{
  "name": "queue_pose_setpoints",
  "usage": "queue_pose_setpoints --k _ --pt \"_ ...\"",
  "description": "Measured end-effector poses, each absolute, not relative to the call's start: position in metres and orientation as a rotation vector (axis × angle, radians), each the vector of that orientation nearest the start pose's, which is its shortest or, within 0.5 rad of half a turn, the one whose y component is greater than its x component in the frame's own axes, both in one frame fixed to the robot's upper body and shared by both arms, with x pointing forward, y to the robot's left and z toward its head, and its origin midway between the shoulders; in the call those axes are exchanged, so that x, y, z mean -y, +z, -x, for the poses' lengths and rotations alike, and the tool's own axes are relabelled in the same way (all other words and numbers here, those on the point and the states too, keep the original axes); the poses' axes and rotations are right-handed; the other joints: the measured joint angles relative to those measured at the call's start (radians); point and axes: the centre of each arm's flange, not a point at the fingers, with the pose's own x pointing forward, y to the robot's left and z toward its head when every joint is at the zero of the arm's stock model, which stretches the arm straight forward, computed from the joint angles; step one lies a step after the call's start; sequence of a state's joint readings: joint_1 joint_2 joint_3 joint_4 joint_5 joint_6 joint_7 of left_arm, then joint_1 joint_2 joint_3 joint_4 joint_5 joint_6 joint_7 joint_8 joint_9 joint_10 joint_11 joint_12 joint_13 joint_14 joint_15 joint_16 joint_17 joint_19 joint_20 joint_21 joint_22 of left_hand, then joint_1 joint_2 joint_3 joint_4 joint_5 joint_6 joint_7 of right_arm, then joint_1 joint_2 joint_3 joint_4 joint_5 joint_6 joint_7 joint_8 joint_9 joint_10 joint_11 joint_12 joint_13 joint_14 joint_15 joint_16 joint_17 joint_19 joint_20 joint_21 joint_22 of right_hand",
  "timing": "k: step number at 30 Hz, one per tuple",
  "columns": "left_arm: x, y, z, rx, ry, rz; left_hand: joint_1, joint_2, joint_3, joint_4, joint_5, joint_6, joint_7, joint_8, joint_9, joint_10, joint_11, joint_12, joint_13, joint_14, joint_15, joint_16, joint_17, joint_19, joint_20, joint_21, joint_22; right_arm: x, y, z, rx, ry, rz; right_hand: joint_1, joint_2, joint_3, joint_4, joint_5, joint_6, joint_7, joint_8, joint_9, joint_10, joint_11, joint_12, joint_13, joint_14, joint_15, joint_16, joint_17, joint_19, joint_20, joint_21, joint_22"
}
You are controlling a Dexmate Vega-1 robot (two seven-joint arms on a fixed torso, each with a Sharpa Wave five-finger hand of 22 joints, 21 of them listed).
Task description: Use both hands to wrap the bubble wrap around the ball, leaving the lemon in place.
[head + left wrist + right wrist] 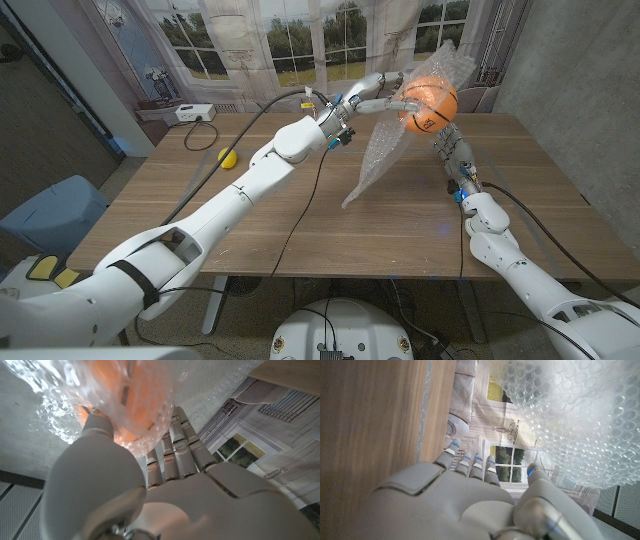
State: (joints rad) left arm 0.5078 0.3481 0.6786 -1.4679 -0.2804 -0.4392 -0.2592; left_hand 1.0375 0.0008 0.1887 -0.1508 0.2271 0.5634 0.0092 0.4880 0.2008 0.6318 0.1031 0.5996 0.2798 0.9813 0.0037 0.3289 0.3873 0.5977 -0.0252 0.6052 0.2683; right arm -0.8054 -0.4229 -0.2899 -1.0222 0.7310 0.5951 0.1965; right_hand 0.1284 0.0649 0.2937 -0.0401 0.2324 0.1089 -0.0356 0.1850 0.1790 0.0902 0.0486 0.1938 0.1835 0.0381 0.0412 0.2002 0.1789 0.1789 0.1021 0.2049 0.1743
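Observation:
An orange ball point(430, 102) is held up above the far right part of the table, partly covered by clear bubble wrap point(378, 165) whose loose end hangs down toward the tabletop. My left hand point(378, 97) grips the ball through the wrap from its left side. In the left wrist view my left hand's fingers point(175, 445) press on the wrapped ball point(135, 405). My right hand point(449, 148) reaches up under the ball; in the right wrist view its fingers point(470, 467) are spread, with the bubble wrap point(570, 420) just beyond them. A yellow lemon point(228, 157) lies on the table's left part.
The wooden table point(300, 220) has a white box point(192, 113) with cables at its back left corner. A blue chair point(48, 215) stands left of the table. A grey wall runs along the right side, and windows stand behind.

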Motion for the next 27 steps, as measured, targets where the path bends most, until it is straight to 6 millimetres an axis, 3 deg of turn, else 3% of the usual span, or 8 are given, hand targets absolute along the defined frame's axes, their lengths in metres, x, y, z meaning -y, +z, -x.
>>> queue_pose_setpoints --k 4,7,11,15,22,27 --pt "-0.04 0.131 -0.544 1.119 -0.828 -0.379 0.0 0.0 0.0 0.0 0.0 0.0 0.0 0.0 0.0 0.0 0.0 0.0 0.006 0.0 0.0 -0.004 0.006 0.0 0.0 0.003 0.0 0.337 -0.039 -0.658 0.755 0.187 -0.155 -0.01 -0.01 -0.008 0.008 0.0 0.005 0.005 0.0 0.0 0.025 0.01 0.003 0.0 0.044 0.014 0.014 0.003 0.035 0.014 0.015 0.001" --pt "-0.048 0.131 -0.543 1.123 -0.839 -0.321 0.0 0.0 -0.001 0.001 0.0 0.001 0.001 0.0 0.0 0.0 0.0 0.0 0.006 0.0 0.0 -0.004 0.006 -0.001 0.001 0.006 0.0 0.333 -0.032 -0.661 0.754 0.222 -0.159 -0.027 -0.027 -0.024 0.009 0.0 0.006 0.006 0.0 0.0 0.051 0.014 0.01 0.0 0.1 0.028 0.025 0.005 0.086 0.028 0.032 0.005" --pt "-0.061 0.127 -0.544 1.126 -0.833 -0.266 0.0 0.0 -0.002 0.002 0.0 0.001 0.001 0.0 0.0 0.0 0.0 0.003 0.007 0.0 0.0 -0.005 0.009 -0.011 0.0 0.007 0.0 0.326 -0.024 -0.663 0.747 0.291 -0.168 -0.065 -0.068 -0.062 0.011 0.0 0.05 0.034 0.013 0.0 0.141 0.055 0.032 0.004 0.183 0.042 0.04 0.005 0.145 0.048 0.043 0.007" --pt "-0.074 0.125 -0.545 1.127 -0.812 -0.235 0.0 0.0 -0.003 0.003 0.0 0.001 0.001 0.0 0.0 0.0 0.0 0.007 0.007 0.002 0.001 -0.012 0.014 -0.011 0.0 0.013 -0.004 0.321 -0.016 -0.667 0.733 0.379 -0.187 -0.079 -0.11 -0.097 0.011 0.004 0.118 0.066 0.028 0.0 0.225 0.079 0.047 0.005 0.247 0.051 0.048 0.005 0.196 0.06 0.054 0.01" --pt "-0.095 0.121 -0.549 1.125 -0.766 -0.193 0.0 0.0 -0.006 0.006 0.0 0.001 0.001 0.0 0.0 -0.005 -0.005 0.007 0.014 0.006 -0.002 -0.012 0.015 -0.013 -0.002 0.018 -0.004 0.312 -0.006 -0.675 0.715 0.532 -0.244 -0.071 -0.143 -0.13 0.003 0.02 0.244 0.114 0.045 0.0 0.353 0.094 0.066 0.009 0.371 0.056 0.064 0.005 0.298 0.049 0.08 0.014" --pt "-0.108 0.118 -0.553 1.12 -0.734 -0.177 0.0 0.0 -0.007 0.007 0.0 0.001 0.001 0.0 0.0 -0.005 -0.005 0.007 0.027 0.006 -0.002 -0.013 0.021 -0.023 -0.002 0.021 -0.004 0.3 0.012 -0.682 0.717 0.67 -0.289 -0.046 -0.145 -0.134 -0.005 0.027 0.32 0.136 0.053 0.0 0.437 0.101 0.071 0.01 0.498 0.05 0.097 0.01 0.386 0.028 0.109 0.014"
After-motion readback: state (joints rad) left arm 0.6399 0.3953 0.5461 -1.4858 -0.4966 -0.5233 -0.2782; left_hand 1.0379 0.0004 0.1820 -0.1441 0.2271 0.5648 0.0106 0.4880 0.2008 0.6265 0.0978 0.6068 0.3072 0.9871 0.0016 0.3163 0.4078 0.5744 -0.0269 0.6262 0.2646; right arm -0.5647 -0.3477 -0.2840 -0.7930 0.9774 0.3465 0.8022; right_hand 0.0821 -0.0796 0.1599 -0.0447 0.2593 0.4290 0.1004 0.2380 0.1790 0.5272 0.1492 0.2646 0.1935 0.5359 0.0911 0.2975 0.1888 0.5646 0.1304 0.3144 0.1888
